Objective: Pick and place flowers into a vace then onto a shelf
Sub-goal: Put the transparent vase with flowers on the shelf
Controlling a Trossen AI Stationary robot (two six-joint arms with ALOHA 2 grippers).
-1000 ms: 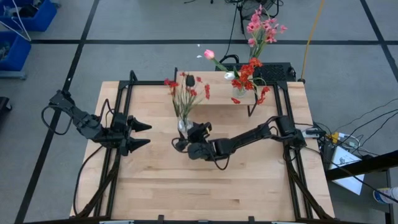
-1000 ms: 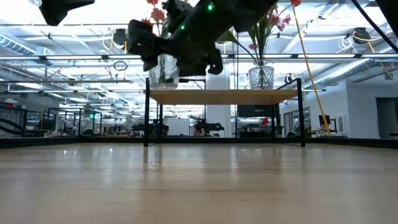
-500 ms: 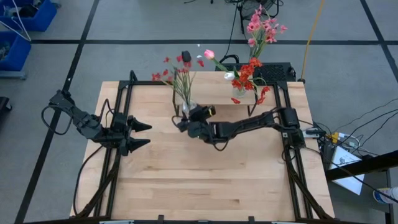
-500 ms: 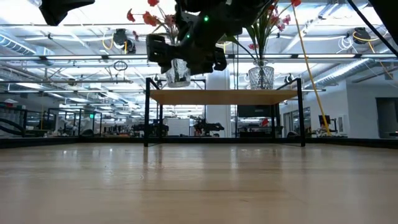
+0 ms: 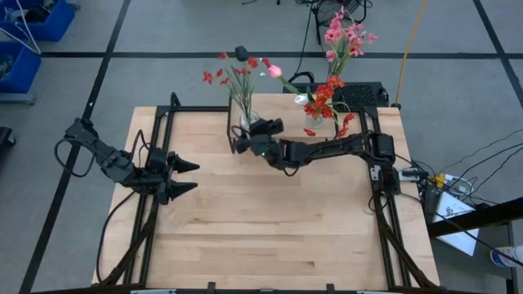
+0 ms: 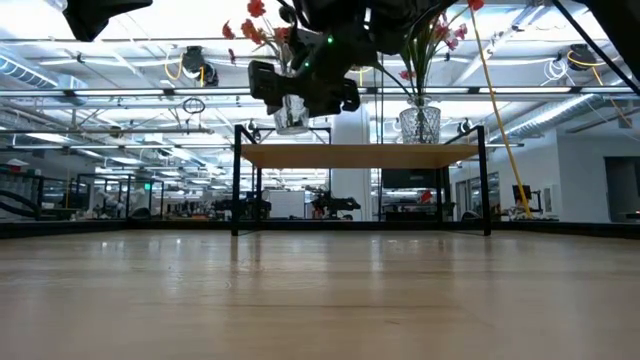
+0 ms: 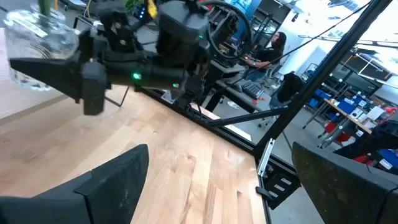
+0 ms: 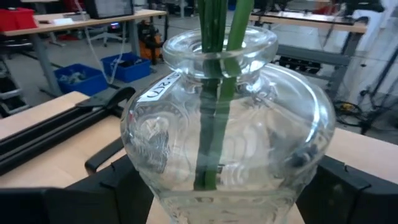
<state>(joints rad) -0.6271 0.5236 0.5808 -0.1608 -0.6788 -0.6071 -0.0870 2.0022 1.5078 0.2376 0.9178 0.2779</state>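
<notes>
**Vase carried to the shelf's left end**

The right tool [image 5: 248, 139] pinches a glass vase [image 6: 289, 110] holding red-blossomed flowers [image 5: 237, 73], hanging just above the shelf [image 6: 360, 155], toward 11 o'clock on the surface [image 5: 245, 237]. A second vase of flowers [image 6: 420, 122] already stands at the shelf's right end. Likely next: lower it level onto the plank, then release. The left tool [image 5: 186, 177] waits spread at 9 o'clock.

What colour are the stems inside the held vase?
Green stems in a clear glass vase; the right wrist view shows them best.
</notes>
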